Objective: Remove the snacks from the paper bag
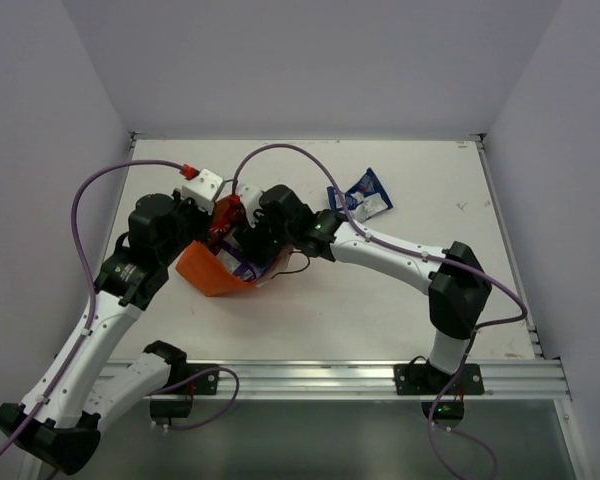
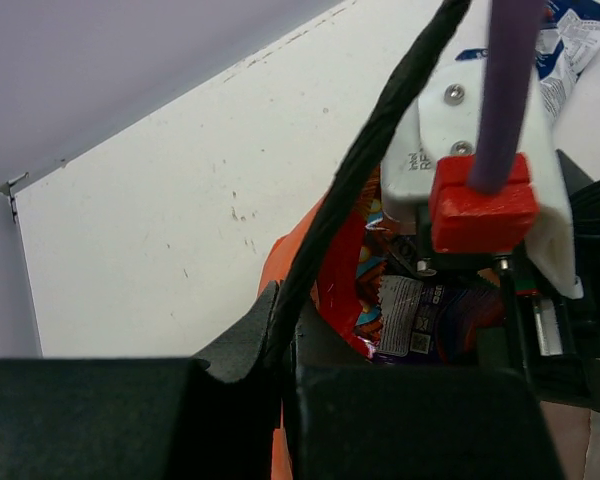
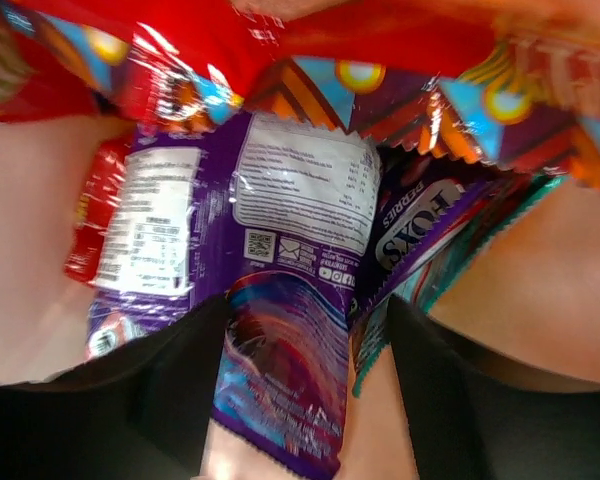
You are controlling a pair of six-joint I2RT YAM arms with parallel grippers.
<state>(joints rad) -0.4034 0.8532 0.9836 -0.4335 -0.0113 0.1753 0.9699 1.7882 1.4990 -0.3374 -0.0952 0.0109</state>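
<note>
The orange paper bag (image 1: 202,270) lies tilted on the table left of centre, mouth facing the far right. My left gripper (image 1: 217,222) is shut on the bag's rim and dark handle (image 2: 325,225); in the left wrist view the gripper (image 2: 285,335) pinches them. My right gripper (image 1: 244,246) reaches into the bag's mouth. In the right wrist view it (image 3: 305,345) is open, its fingers either side of a purple packet (image 3: 300,200). A teal-green packet (image 3: 450,275) and red-orange packets (image 3: 180,60) lie around it. A blue-white packet (image 1: 365,195) lies on the table outside.
The bag's pale inner wall (image 3: 545,300) closes in on both sides of my right gripper. The right wrist's white camera housing with a red plug (image 2: 480,190) fills the bag's mouth. The blue-white packet (image 2: 570,40) lies beyond it. White walls border the table.
</note>
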